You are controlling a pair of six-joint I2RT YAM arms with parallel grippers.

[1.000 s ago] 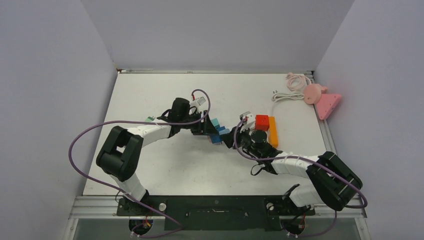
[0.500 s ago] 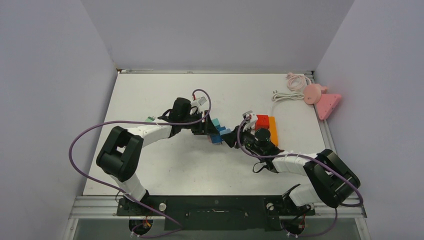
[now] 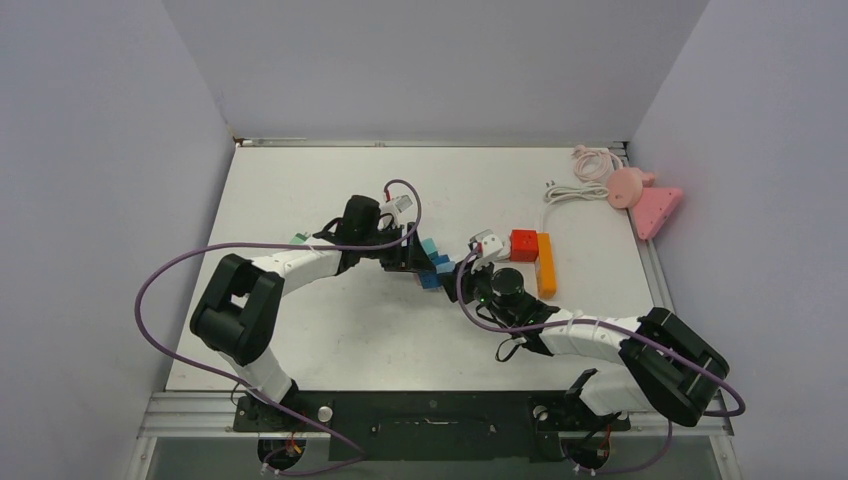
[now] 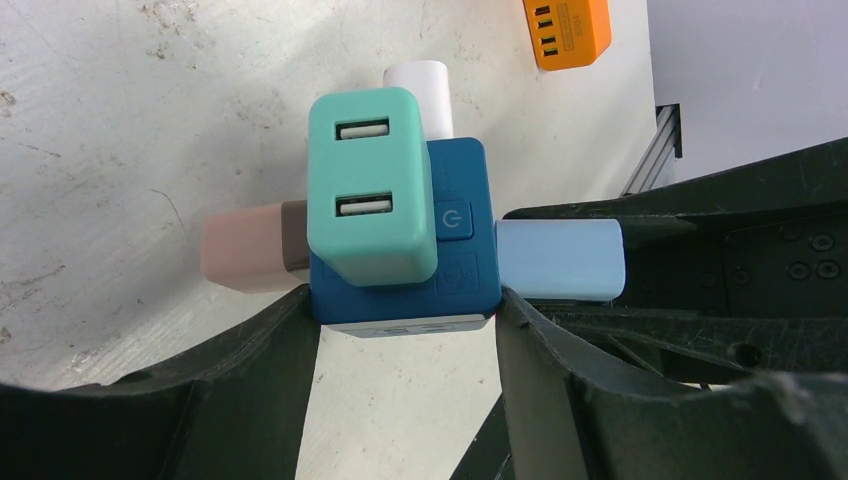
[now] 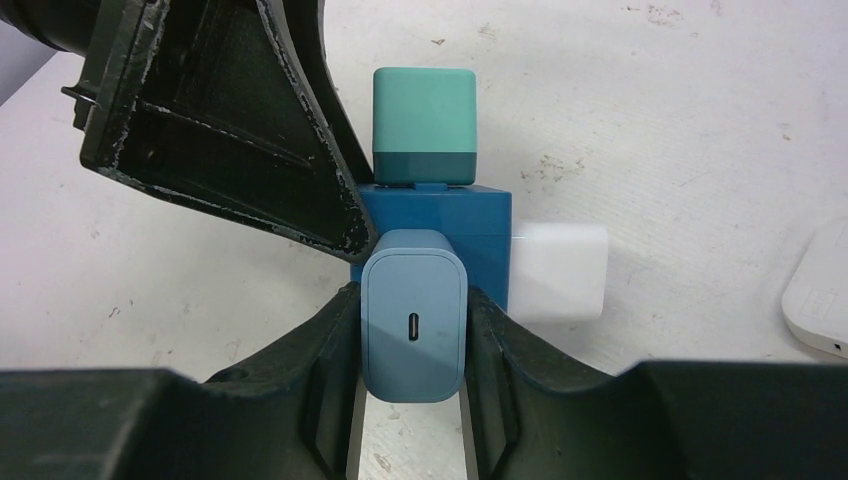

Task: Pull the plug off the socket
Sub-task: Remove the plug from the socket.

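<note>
I see the left gripper (image 3: pixel 412 258) out near the middle of the table (image 3: pixel 330 330), reaching toward 3 o'clock. Its 2 fingers are clamped on opposite sides of the blue socket cube (image 4: pixel 462 265), which is held above the table surface.

In the left wrist view, 4 plugs show on that cube:
- A teal USB adapter (image 4: pixel 370 190) with 2 ports is on the face toward the camera.
- A pink-brown plug (image 4: pixel 250 248), blurred, is at 9 o'clock.
- A white plug (image 4: pixel 420 85) is at 12 o'clock.
- The light blue plug (image 4: pixel 560 260) is at 3 o'clock.

The light blue plug is butted against the cube's side and I see no gap between them.

The right gripper (image 5: pixel 413 330) comes in from the cube's 3 o'clock side in the top view. Its 2 fingers are squeezed tight on the flanks of the light blue plug, whose 1 port faces the right wrist camera. In that view the cube is at 12 o'clock of the plug, with the teal adapter beyond it and the white plug off at 3 o'clock.

In the top view, a red block (image 3: pixel 524 244) touches an orange power strip (image 3: pixel 546 263) just past the right wrist. At about 1 o'clock from them, near the table's far right corner, lie a coiled white cable (image 3: pixel 565 192) and a pink wedge (image 3: pixel 655 208).
</note>
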